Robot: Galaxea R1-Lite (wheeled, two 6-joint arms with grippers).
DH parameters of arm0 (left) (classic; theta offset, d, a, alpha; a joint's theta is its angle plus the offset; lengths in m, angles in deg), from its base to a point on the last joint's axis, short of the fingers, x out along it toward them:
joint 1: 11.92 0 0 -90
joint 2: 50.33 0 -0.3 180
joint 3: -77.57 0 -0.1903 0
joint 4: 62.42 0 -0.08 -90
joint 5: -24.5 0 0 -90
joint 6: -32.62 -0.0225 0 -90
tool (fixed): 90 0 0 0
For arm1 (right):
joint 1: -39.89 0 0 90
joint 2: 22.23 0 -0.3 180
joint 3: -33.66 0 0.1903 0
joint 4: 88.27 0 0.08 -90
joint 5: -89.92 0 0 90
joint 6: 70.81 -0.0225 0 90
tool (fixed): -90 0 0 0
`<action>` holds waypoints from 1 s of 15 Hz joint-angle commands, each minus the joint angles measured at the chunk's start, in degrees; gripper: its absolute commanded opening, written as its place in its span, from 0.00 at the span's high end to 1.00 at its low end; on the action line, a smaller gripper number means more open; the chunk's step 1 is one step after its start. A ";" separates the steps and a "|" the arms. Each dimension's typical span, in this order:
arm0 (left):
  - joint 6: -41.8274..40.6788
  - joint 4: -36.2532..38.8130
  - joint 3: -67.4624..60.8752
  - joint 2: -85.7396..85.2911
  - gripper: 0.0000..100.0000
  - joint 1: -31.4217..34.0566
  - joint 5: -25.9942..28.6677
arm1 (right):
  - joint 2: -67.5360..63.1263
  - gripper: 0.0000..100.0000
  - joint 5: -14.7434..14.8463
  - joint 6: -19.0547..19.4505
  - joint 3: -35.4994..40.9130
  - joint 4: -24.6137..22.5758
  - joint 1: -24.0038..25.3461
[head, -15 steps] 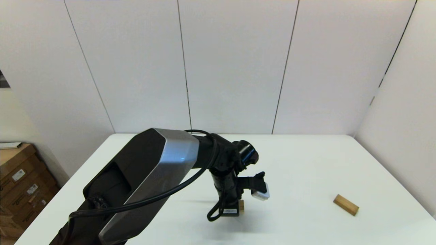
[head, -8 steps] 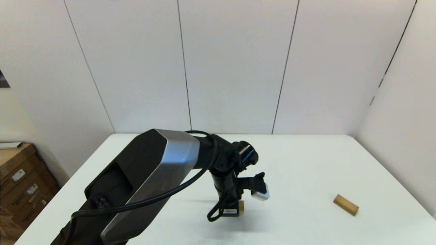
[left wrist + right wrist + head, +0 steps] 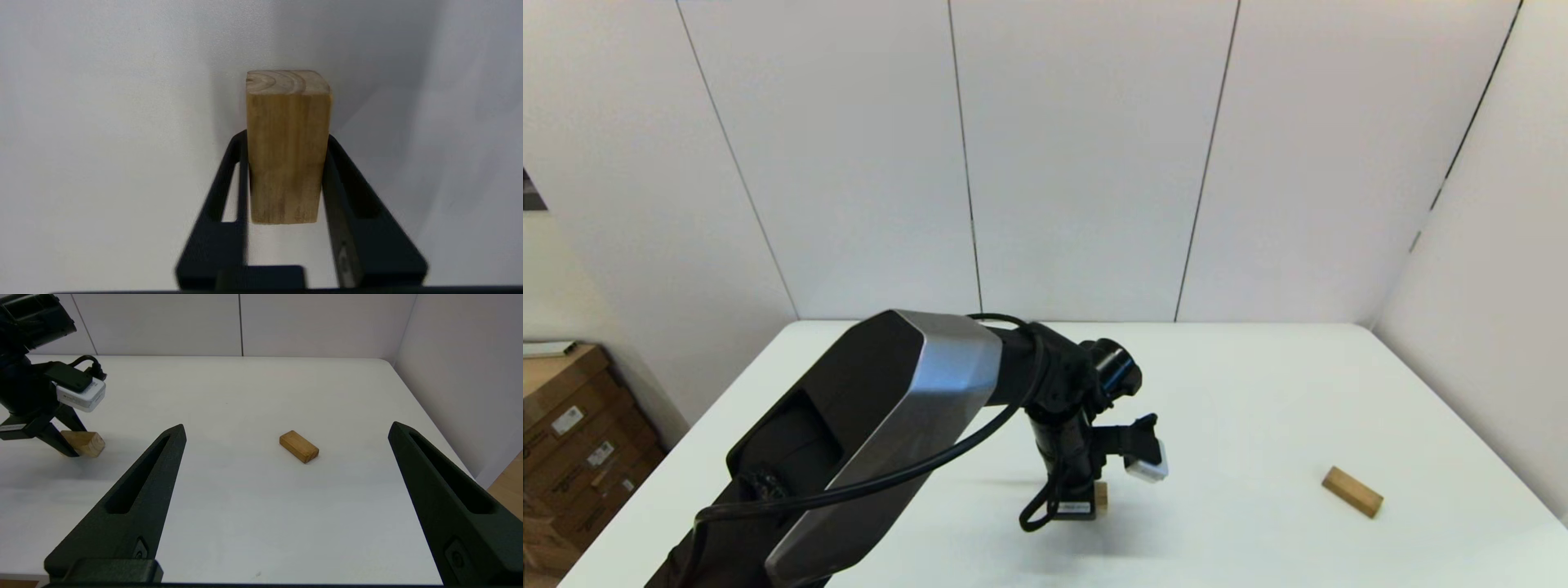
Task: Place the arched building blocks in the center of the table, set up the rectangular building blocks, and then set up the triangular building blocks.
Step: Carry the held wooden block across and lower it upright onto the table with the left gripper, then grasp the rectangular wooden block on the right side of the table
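Note:
A light wooden block (image 3: 288, 147) lies on the white table (image 3: 1258, 392) near its middle, and I take it for the arched block; its cut-out does not show. My left gripper (image 3: 286, 139) points down over it, with a finger pressed against each long side. In the head view only a corner of that block (image 3: 1101, 495) shows beside the left gripper (image 3: 1090, 500). The rectangular block (image 3: 1352, 491), a tan bar, lies flat toward the table's right side, also seen as the rectangular block (image 3: 299, 446). My right gripper (image 3: 287, 428) hovers open, well short of it. The triangular block is out of view.
The left arm's large black and silver link (image 3: 874, 441) covers the table's front left. Cardboard boxes (image 3: 572, 449) stand on the floor to the left. White walls close the back and right sides.

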 commanded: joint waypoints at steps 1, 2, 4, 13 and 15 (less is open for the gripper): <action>-0.30 -0.31 0.00 0.03 0.00 0.03 0.09 | 0.01 0.00 0.01 0.02 0.00 -0.01 0.02; -0.30 -0.13 0.09 -0.06 0.00 0.03 0.09 | 0.01 0.00 0.01 0.02 0.00 -0.01 0.02; -0.30 -0.13 0.09 -0.41 0.00 0.47 0.00 | 0.01 0.00 0.01 0.02 0.00 -0.01 0.02; -0.38 -5.23 -0.35 -16.41 0.00 8.64 0.62 | 0.01 0.00 0.01 0.02 0.00 -0.01 0.02; 0.50 -9.01 -1.23 -21.86 0.00 9.96 0.44 | 0.01 0.00 0.01 0.02 0.00 -0.01 0.02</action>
